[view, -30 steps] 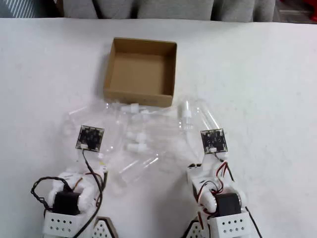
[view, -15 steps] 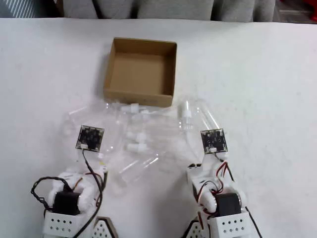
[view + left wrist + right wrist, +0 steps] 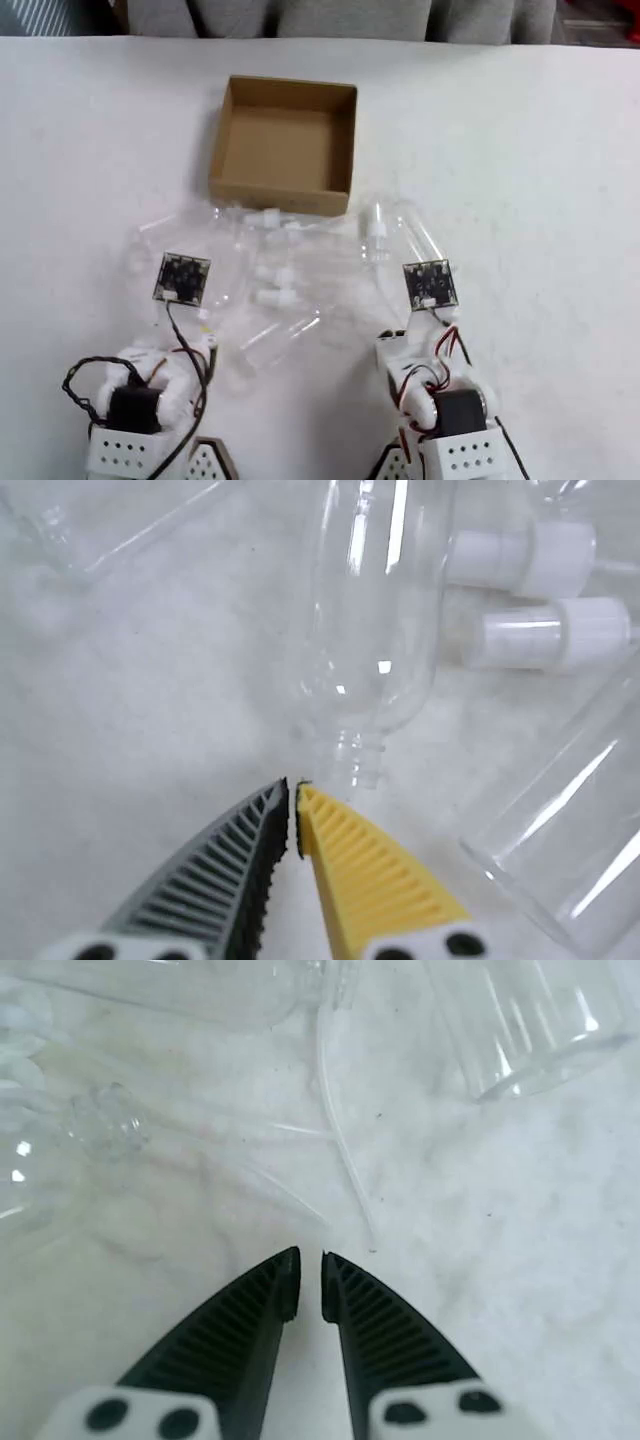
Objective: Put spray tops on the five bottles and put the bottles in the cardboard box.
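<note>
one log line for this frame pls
left hand: shut, holding nothing, at neck of a bare bottle | right hand: slightly open, holding nothing | spray tops: loose on table | cardboard box: no bottles inside

No legible writing

Nothing can be read: the cardboard box (image 3: 286, 150) at twelve o'clock on the table (image 3: 520, 120) is seen plain brown, the clear bottles (image 3: 375, 610) are seen unlabelled, the spray tops (image 3: 520, 560) plain white.
</note>
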Action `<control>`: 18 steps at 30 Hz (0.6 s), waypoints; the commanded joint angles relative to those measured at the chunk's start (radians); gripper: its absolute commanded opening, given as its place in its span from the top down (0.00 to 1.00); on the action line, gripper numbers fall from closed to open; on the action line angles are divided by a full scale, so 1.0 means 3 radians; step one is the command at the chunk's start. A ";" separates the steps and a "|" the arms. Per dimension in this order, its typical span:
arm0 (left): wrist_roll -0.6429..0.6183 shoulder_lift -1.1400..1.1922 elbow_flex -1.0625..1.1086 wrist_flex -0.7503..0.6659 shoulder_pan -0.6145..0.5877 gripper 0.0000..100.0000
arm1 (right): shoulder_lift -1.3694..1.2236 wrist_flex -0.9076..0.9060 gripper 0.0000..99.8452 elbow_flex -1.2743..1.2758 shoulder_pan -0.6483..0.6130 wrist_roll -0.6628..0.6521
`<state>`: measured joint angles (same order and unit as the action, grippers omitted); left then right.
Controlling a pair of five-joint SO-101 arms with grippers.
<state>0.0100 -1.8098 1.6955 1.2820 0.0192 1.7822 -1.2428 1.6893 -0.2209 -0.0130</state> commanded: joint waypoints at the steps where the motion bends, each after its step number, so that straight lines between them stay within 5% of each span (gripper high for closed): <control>1: 0.0020 -0.0043 -0.0010 0.0015 -0.0033 0.98 | -0.0018 -0.0018 0.99 0.0005 -0.0003 0.0015; 6: 0.0010 -0.0043 -0.0010 0.0015 -0.0013 0.98 | -0.0018 -0.0018 0.99 0.0005 0.0125 0.0005; 18: 0.0020 -0.0043 -0.0798 -0.0332 -0.0038 0.97 | -0.0018 0.0279 0.98 -0.0174 0.1552 0.0000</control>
<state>0.0100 -1.8098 1.6295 1.2359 0.0192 1.7929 -1.2321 1.6617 0.1550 -0.0130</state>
